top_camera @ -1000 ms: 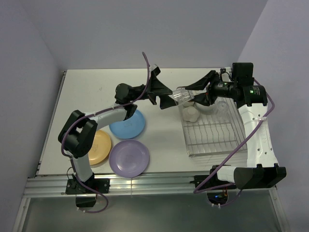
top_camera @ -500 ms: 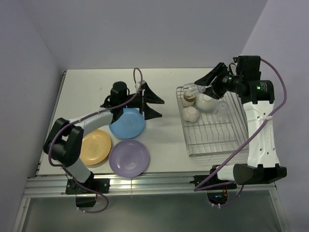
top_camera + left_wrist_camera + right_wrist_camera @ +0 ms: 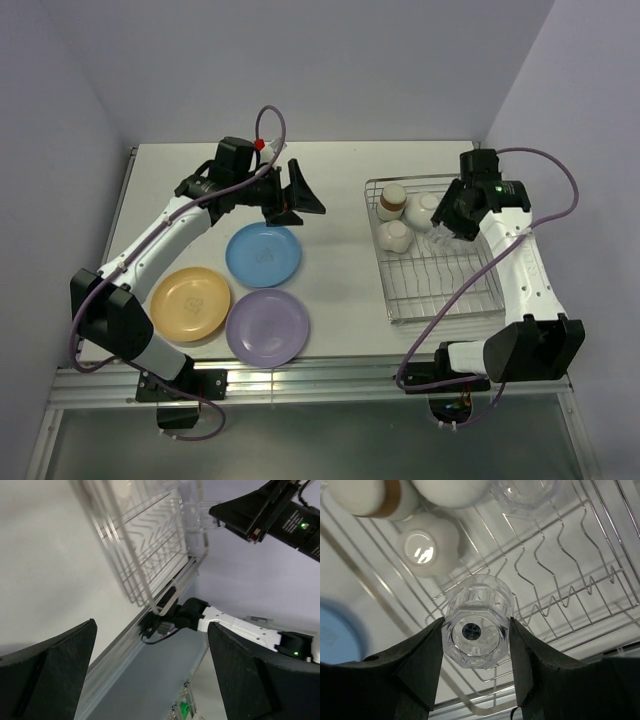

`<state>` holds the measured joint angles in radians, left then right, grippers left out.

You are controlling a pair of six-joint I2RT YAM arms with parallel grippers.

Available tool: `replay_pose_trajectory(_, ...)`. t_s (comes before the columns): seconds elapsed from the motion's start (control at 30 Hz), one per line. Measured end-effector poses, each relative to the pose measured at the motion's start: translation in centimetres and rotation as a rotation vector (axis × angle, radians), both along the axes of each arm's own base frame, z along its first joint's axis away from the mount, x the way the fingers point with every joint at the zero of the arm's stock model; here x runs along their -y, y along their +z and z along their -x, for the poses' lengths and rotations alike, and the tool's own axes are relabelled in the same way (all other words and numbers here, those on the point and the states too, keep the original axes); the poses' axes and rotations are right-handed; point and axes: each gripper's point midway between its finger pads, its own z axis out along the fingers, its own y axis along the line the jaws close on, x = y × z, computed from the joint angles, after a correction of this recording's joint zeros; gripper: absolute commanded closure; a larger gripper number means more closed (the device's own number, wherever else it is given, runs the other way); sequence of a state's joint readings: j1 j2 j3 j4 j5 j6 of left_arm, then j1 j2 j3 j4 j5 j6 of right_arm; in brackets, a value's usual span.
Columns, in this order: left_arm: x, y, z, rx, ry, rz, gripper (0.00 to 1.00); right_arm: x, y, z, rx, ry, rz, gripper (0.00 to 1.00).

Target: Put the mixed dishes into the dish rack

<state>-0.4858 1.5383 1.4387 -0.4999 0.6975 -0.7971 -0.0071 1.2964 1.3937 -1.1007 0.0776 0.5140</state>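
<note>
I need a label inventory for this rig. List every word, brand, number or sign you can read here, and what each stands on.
No text here can be read.
On the right arm's black casing: tiny white print beside a green light, too small to read.
On the clear glass: a dark round mark in the middle of its base, too blurred to read.
</note>
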Motion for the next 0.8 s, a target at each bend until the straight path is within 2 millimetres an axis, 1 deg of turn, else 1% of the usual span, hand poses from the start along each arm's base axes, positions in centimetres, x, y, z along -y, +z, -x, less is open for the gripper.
replay_pose_trajectory(0.03,-0.3,-0.7,0.2,-0.007,0.001,-0.024,0.01,0.2,-1.0,0.2,-0.020,0.003,0.024,1.00)
replay_pose_trajectory(0.1,-0.8,-1.8,0.5,-0.027,0.009,-0.062,0.01,0.2,-2.3,0.5,-0.045,0.015,0.056,1.00)
replay_pose_trajectory(0.17,-1.3,-2.7,0.6,-0.042,0.017,-0.095,0.01,-0.1,-3.1,0.4,-0.050,0.035,0.082,1.00)
replay_pose_trajectory(0.23,-1.6,-3.2,0.7,-0.052,0.026,-0.118,0.01,-0.3,-3.3,0.1,-0.040,0.049,0.105,1.00)
replay_pose_trajectory(0.3,-1.8,-3.5,0.7,-0.054,0.035,-0.131,0.01,-0.3,-3.2,-0.6,-0.015,0.057,0.126,1.00)
replay_pose_trajectory(0.47,-2.6,-4.6,1.2,-0.072,0.049,-0.173,0.01,0.5,-3.1,-1.9,0.014,0.043,0.171,1.00)
replay_pose_trajectory(0.8,-4.0,-6.2,1.8,-0.115,0.078,-0.265,0.01,1.2,-5.2,-4.6,0.003,0.050,0.229,1.00)
